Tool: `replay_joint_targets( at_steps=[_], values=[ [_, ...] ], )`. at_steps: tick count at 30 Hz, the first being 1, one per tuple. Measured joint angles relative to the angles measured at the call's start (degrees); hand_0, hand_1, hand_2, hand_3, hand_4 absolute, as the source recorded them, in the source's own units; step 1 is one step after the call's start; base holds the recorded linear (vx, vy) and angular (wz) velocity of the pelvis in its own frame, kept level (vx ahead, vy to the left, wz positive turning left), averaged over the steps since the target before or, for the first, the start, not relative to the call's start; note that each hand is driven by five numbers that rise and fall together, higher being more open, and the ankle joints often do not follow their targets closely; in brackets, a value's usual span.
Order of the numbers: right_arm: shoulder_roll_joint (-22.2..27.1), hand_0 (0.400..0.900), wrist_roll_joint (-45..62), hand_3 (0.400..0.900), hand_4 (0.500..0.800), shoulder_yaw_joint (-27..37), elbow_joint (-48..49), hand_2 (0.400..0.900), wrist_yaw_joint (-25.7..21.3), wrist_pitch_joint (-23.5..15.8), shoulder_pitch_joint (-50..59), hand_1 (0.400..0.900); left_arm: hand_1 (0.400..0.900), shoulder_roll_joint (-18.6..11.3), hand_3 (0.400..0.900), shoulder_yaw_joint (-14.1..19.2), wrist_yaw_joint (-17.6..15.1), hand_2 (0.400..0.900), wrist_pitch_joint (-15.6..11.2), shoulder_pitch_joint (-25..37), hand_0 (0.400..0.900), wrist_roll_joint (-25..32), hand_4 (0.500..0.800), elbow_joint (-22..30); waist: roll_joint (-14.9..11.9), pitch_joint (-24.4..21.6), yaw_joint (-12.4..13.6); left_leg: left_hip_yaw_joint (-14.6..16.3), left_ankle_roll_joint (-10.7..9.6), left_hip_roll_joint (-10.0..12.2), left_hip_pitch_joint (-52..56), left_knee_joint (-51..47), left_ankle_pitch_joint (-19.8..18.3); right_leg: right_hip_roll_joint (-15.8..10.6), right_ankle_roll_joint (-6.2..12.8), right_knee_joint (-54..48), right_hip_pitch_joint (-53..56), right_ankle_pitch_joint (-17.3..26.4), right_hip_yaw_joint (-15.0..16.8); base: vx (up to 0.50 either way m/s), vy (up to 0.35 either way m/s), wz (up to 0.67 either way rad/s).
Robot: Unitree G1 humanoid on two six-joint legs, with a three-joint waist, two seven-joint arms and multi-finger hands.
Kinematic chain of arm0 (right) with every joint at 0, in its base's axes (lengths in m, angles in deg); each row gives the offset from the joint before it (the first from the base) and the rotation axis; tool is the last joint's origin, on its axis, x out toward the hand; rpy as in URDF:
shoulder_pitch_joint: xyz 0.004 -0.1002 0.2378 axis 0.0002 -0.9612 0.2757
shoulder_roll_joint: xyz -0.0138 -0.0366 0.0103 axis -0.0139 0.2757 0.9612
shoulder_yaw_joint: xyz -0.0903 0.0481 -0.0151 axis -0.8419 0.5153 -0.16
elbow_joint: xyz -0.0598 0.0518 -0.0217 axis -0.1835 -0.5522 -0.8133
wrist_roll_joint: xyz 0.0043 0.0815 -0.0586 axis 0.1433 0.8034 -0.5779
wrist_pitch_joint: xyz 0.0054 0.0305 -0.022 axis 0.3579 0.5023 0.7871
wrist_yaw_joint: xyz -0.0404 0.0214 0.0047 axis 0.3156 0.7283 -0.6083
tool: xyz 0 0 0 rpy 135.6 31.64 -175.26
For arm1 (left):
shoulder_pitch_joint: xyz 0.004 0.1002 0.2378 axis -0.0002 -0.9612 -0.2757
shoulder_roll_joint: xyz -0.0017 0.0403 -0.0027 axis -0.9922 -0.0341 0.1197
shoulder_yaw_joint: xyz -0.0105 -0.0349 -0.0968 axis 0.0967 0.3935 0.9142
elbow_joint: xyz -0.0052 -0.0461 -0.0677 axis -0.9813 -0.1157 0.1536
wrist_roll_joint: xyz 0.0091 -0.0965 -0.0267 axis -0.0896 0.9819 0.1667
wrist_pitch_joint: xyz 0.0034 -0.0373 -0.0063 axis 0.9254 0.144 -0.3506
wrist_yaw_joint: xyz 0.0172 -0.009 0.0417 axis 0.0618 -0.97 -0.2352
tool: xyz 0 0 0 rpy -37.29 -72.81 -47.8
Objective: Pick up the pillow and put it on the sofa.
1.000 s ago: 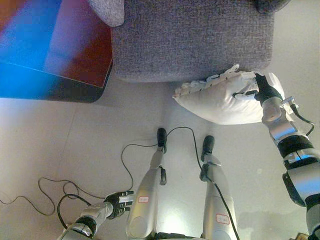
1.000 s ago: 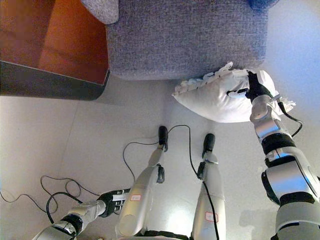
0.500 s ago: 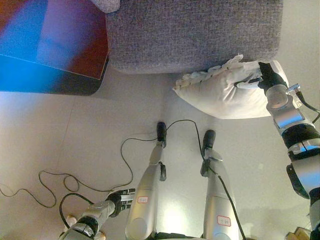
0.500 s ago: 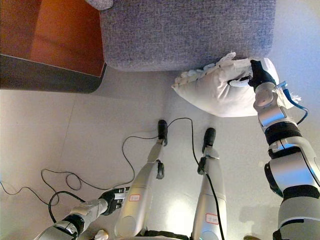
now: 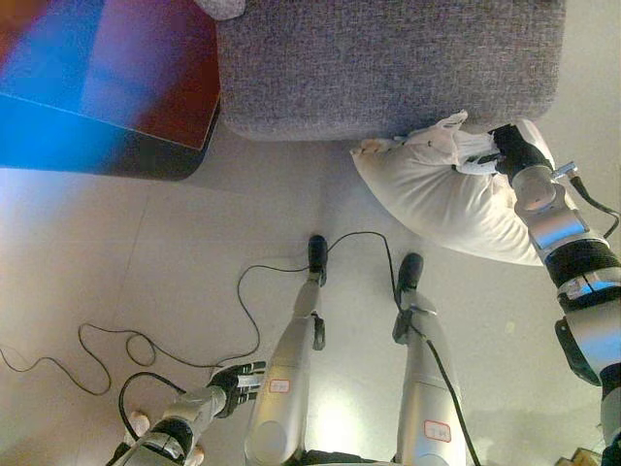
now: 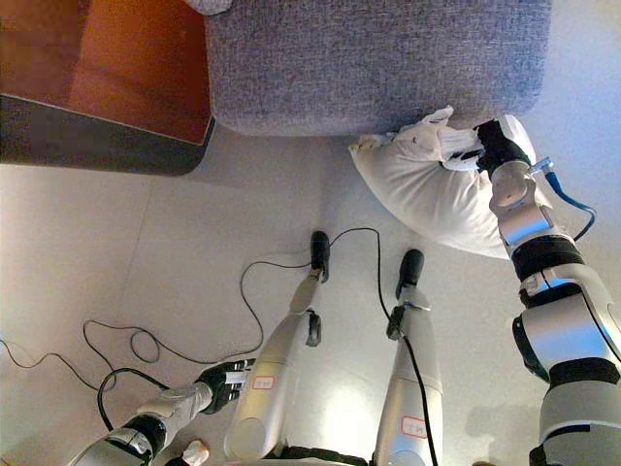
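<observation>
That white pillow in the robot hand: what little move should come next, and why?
Probably a short lift up and forward. The right robot hand grips the pillow by its upper edge, and most of the pillow hangs below the front edge of the grey sofa, over the floor. It likely must rise higher before it can land on the seat.

Open floor at centre and left; sofa edge blocks the top.

The sofa fills the upper frame, with a dark table at upper left. The pillow, pinched in the right hand, hangs against the sofa's front edge at upper right. Bare floor lies open below it.
</observation>
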Motion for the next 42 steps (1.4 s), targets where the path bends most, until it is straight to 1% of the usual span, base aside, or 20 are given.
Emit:
replay_joint_targets(
  at_steps=[6, 9, 12, 14, 16, 19, 21, 23, 24, 25, 28, 31, 36, 38, 40, 42],
  values=[
    [0.0, 0.4, 0.0, 0.4, 0.5, -1.0, -0.1, 0.4, 3.6, -0.1, -1.3, 0.4, 0.9, 0.0, 0.9, 0.0, 0.1, 0.9, 0.1, -0.6, 0.9, -0.1, 0.8, 0.0, 0.0, 0.0, -0.2, -0.4, 0.0, 0.2, 3.5, -0.4, -0.1, 0.1, 0.29, -1.6, 4.4, -0.1, -0.9, 0.0, 0.0, 0.0],
    [0.1, 0.4, -0.1, 0.4, 0.5, -2.0, -0.1, 0.4, 6.8, -0.6, -2.8, 0.4, 0.9, 0.0, 0.9, 0.2, 0.5, 0.9, 0.2, -1.2, 0.9, -0.2, 0.8, 0.0, -0.1, 0.1, -0.2, -0.7, 0.1, 0.3, 7.0, -1.5, -0.2, 0.3, 0.42, -3.3, 8.4, 0.2, -1.3, 0.03, 0.005, 0.01],
    [0.5, 0.4, -0.6, 0.4, 0.5, -2.1, 0.2, 0.4, 10.0, -2.0, -4.1, 0.4, 0.9, -0.2, 0.9, 0.9, 1.3, 0.9, 0.3, -2.0, 0.9, -0.7, 0.8, 0.0, -0.2, 0.2, -0.5, -0.7, 0.3, 0.4, 11.1, -2.7, -0.4, 0.5, 0.92, -5.4, 13.1, 0.5, -1.6, 0.1, -0.017, 0.05],
    [1.9, 0.4, -1.2, 0.4, 0.5, -2.6, 2.5, 0.4, 12.8, -2.4, -6.3, 0.4, 0.9, -0.2, 0.9, 1.5, 1.8, 0.9, 1.1, -2.4, 0.9, -1.3, 0.8, 0.0, -0.3, 0.2, -0.9, -1.3, 0.4, 0.7, 14.5, -3.2, -0.7, 0.9, 1.26, -8.2, 17.9, 1.0, -2.6, 0.09, -0.017, 0.05],
    [3.6, 0.4, -1.3, 0.4, 0.5, -2.9, 4.5, 0.4, 14.8, -3.8, -7.7, 0.4, 0.9, -0.6, 0.9, 2.0, 2.6, 0.9, 1.2, -3.1, 0.9, -1.3, 0.8, 0.0, -1.0, 0.1, -0.9, -1.3, 0.5, 0.8, 17.3, -3.2, -1.6, 1.1, 1.64, -10.5, 21.7, 1.2, -2.9, 0.11, -0.008, 0.03],
    [6.7, 0.4, -1.3, 0.4, 0.5, -3.1, 7.3, 0.4, 18.1, -5.5, -7.8, 0.4, 0.9, -1.1, 0.9, 3.8, 3.5, 0.9, 2.0, -3.8, 0.9, -2.9, 0.8, -0.1, -1.8, -0.1, -0.9, -1.4, 0.5, 1.3, 20.2, -3.3, -2.7, 1.8, 1.97, -14.8, 26.8, 2.7, -3.3, 0.16, -0.003, 0.02],
    [7.6, 0.4, -1.4, 0.4, 0.5, -3.1, 8.4, 0.4, 20.8, -5.8, -7.9, 0.4, 0.9, -1.5, 0.9, 5.1, 3.9, 0.9, 2.7, -4.6, 0.9, -3.5, 0.8, -0.2, -2.6, -0.4, -1.0, -1.5, 0.5, 1.4, 22.6, -3.3, -3.4, 2.2, 2.12, -18.3, 31.0, 3.6, -3.9, 0.17, 0.012, 0.05],
    [7.7, 0.4, -1.4, 0.4, 0.5, -3.1, 9.6, 0.4, 23.6, -5.9, -8.1, 0.4, 0.9, -2.4, 0.9, 6.1, 4.2, 0.9, 3.0, -6.0, 0.9, -3.9, 0.8, -0.2, -4.2, -1.5, -1.0, -1.5, 0.4, 1.3, 24.5, -3.3, -4.3, 2.5, 2.07, -21.5, 34.2, 4.6, -4.1, 0.18, 0.01, 0.08],
    [8.0, 0.4, -1.5, 0.4, 0.5, -3.1, 10.4, 0.4, 24.6, -6.7, -8.5, 0.4, 0.9, -3.0, 0.9, 6.2, 4.4, 0.9, 3.2, -6.3, 0.9, -4.6, 0.8, -0.2, -5.1, -2.0, -1.0, -1.5, 0.3, 1.4, 25.1, -3.2, -4.7, 2.7, 2.06, -22.7, 35.6, 4.9, -4.2, 0.2, 0.011, 0.11],
    [8.6, 0.4, -1.5, 0.4, 0.5, -3.1, 11.3, 0.4, 26.1, -7.0, -8.7, 0.4, 0.9, -3.4, 0.9, 7.2, 4.6, 0.9, 3.8, -6.4, 0.9, -5.2, 0.8, -0.4, -5.9, -2.3, -0.9, -1.8, 0.3, 1.3, 26.1, -3.2, -4.9, 2.9, 1.97, -24.5, 37.6, 5.5, -4.7, 0.15, 0.008, 0.09],
    [9.1, 0.4, -1.4, 0.4, 0.5, -3.1, 13.3, 0.4, 28.9, -7.3, -8.8, 0.4, 0.9, -4.4, 0.9, 7.8, 5.1, 0.9, 5.1, -7.1, 0.9, -6.9, 0.8, -0.8, -8.0, -3.9, -0.9, -2.2, 0.1, 1.1, 28.5, -3.3, -5.9, 3.1, 2.08, -28.3, 42.1, 6.3, -5.6, 0.17, 0.021, 0.12],
    [9.6, 0.4, -1.2, 0.4, 0.5, -3.0, 14.5, 0.4, 31.9, -8.0, -8.8, 0.4, 0.9, -4.5, 0.9, 9.4, 5.7, 0.9, 6.3, -7.6, 0.9, -8.1, 0.8, -2.2, -9.4, -5.7, -0.7, -2.8, -0.2, 0.9, 30.4, -3.3, -6.6, 3.2, 2.14, -31.0, 45.8, 6.9, -6.2, 0.14, 0.057, 0.07],
    [10.2, 0.4, -0.1, 0.4, 0.5, -3.1, 15.4, 0.4, 36.6, -8.1, -8.2, 0.4, 0.9, -4.1, 0.9, 10.4, 6.5, 0.9, 7.2, -9.3, 0.9, -9.7, 0.8, -3.0, -10.0, -9.5, 0.7, -2.7, -0.3, 0.8, 32.4, -3.3, -7.4, 3.1, 2.21, -31.0, 47.8, 6.4, -6.1, 0.17, 0.06, 0.08],
    [10.2, 0.4, 0.2, 0.4, 0.5, -3.8, 15.2, 0.4, 38.7, -7.9, -7.1, 0.4, 0.9, -4.0, 0.9, 11.5, 6.8, 0.9, 7.6, -9.6, 0.9, -10.2, 0.8, -4.4, -10.2, -10.4, 0.8, -2.8, -0.3, 0.7, 33.8, -3.3, -7.6, 3.0, 2.23, -31.1, 49.3, 6.1, -6.3, 0.15, 0.057, 0.12],
    [10.2, 0.4, 1.9, 0.4, 0.5, -4.4, 15.2, 0.4, 40.0, -7.5, -6.6, 0.4, 0.9, -4.0, 0.9, 11.7, 6.9, 0.9, 8.1, -10.7, 0.9, -11.2, 0.8, -4.6, -10.5, -12.8, 0.9, -3.1, -0.4, 0.7, 34.0, -3.3, -7.8, 3.0, 2.31, -31.1, 49.7, 5.8, -6.7, 0.13, 0.056, 0.11],
    [10.1, 0.4, 3.4, 0.4, 0.5, -6.6, 14.0, 0.4, 40.8, -5.9, -4.3, 0.4, 0.9, -4.0, 0.9, 11.9, 7.3, 0.9, 8.6, -11.0, 0.9, -12.0, 0.8, -5.7, -10.6, -13.7, 1.3, -3.3, -0.5, 0.6, 35.2, -3.3, -8.0, 3.0, 2.34, -31.1, 51.0, 5.6, -7.2, 0.11, 0.055, 0.11]
  ],
)
